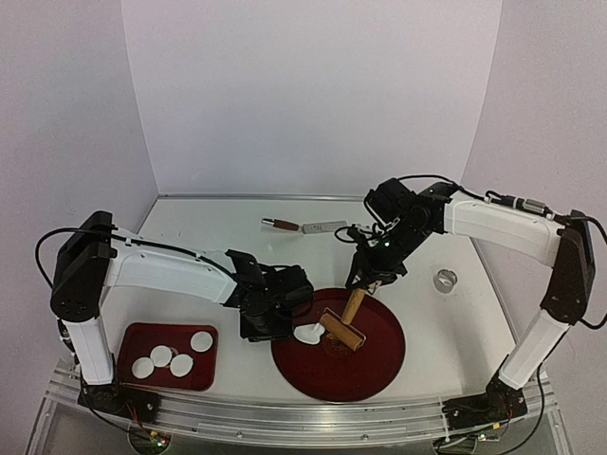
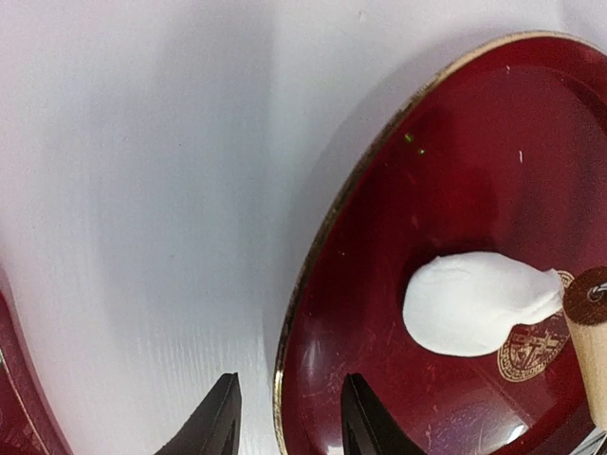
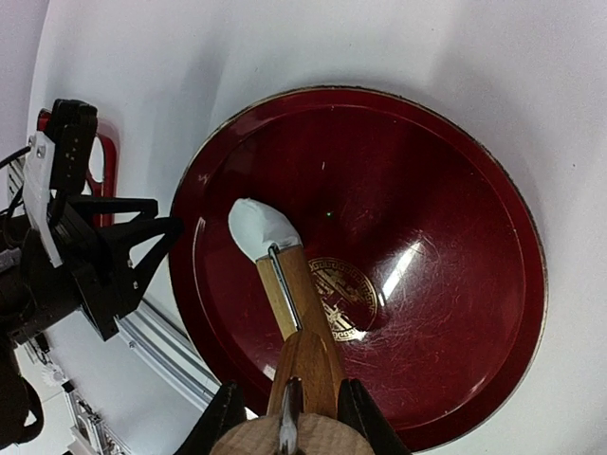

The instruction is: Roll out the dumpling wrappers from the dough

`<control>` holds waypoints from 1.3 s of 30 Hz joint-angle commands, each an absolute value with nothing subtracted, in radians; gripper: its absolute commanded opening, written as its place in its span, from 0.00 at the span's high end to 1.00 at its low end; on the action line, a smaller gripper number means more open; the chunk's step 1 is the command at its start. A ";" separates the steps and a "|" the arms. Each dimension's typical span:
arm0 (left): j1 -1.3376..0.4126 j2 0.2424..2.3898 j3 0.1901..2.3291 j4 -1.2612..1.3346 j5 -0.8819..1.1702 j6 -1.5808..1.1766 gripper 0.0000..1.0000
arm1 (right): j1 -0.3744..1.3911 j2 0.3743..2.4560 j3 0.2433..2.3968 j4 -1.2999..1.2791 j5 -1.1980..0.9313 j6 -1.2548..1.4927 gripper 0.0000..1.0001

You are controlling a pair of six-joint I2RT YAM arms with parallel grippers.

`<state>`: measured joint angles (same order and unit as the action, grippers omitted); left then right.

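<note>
Currently gripped: right tool (image 3: 285,403) clamped on the roller (image 3: 294,303) handle; left tool (image 2: 285,417) fingers apart, empty, beside the plate (image 1: 379,389) rim.
dough (image 2: 474,303): soft, likely sticky lump on the plate, roller's end at its edge; press gently.
dumpling wrappers (image 1: 161,356): four thin, probably floppy discs in the tray (image 1: 133,334); lift by an edge.

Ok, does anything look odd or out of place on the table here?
Only the dough on the round red plate: it is a lopsided teardrop, not a round disc, with the roller ending at its narrow tip. The four wrappers lie flat in the small tray. Nothing looks spilled.
</note>
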<state>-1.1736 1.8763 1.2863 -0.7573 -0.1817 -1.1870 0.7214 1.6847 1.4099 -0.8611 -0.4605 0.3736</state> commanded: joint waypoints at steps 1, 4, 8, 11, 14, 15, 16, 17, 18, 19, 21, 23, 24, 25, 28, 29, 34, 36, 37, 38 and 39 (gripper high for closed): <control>-1.151 1.812 1.254 -0.699 -0.162 -1.189 0.64 | 0.769 1.690 1.492 -0.833 -0.361 0.324 1.00; -1.140 1.809 1.237 -0.668 -0.147 -1.180 0.65 | 0.803 1.695 1.514 -0.833 -0.303 0.290 1.00; -1.116 1.819 1.216 -0.644 -0.126 -1.172 0.67 | 0.834 1.705 1.537 -0.834 -0.242 0.246 1.00; -1.107 1.830 1.210 -0.630 -0.119 -1.165 0.70 | 0.856 1.716 1.557 -0.833 -0.210 0.223 1.00; -1.103 1.843 1.209 -0.624 -0.121 -1.161 0.74 | 0.882 1.727 1.579 -0.833 -0.178 0.206 1.00; -1.101 1.848 1.209 -0.623 -0.121 -1.160 0.75 | 0.893 1.732 1.586 -0.834 -0.167 0.202 1.00; -1.100 1.852 1.210 -0.624 -0.119 -1.159 0.76 | 0.903 1.737 1.592 -0.834 -0.159 0.198 1.00; -1.100 1.858 1.212 -0.626 -0.120 -1.158 0.77 | 0.910 1.743 1.597 -0.833 -0.150 0.193 1.00; -1.100 1.866 1.215 -0.628 -0.121 -1.156 0.78 | 0.918 1.751 1.601 -0.833 -0.139 0.190 1.00; -1.100 1.873 1.219 -0.633 -0.122 -1.154 0.80 | 0.926 1.759 1.607 -0.833 -0.130 0.187 1.00; -1.100 1.889 1.228 -0.648 -0.128 -1.151 0.83 | 0.941 1.773 1.616 -0.833 -0.116 0.182 1.00; -1.100 1.905 1.237 -0.659 -0.131 -1.147 0.84 | 0.953 1.787 1.631 -0.833 -0.110 0.179 1.00; -1.100 1.911 1.241 -0.661 -0.131 -1.145 0.85 | 0.959 1.796 1.637 -0.833 -0.105 0.175 1.00; -1.100 1.918 1.244 -0.664 -0.132 -1.142 0.85 | 0.965 1.805 1.643 -0.833 -0.099 0.171 1.00; -1.100 1.934 1.255 -0.669 -0.134 -1.135 0.87 | 0.983 1.827 1.655 -0.833 -0.072 0.158 1.00; -1.100 1.938 1.257 -0.670 -0.134 -1.133 0.88 | 0.987 1.833 1.657 -0.833 -0.065 0.155 1.00; -1.100 1.948 1.261 -0.676 -0.138 -1.131 0.92 | 0.996 1.851 1.655 -0.834 -0.042 0.141 1.00; -1.100 1.950 1.261 -0.677 -0.140 -1.131 0.92 | 0.996 1.857 1.654 -0.833 -0.039 0.138 1.00; -1.100 1.951 1.261 -0.678 -0.140 -1.130 0.93 | 0.998 1.860 1.653 -0.833 -0.034 0.137 1.00; -1.100 1.952 1.262 -0.678 -0.140 -1.129 0.94 | 0.999 1.863 1.653 -0.834 -0.026 0.136 1.00; -1.100 1.953 1.262 -0.678 -0.140 -1.129 0.95 | 0.999 1.866 1.652 -0.833 -0.019 0.134 1.00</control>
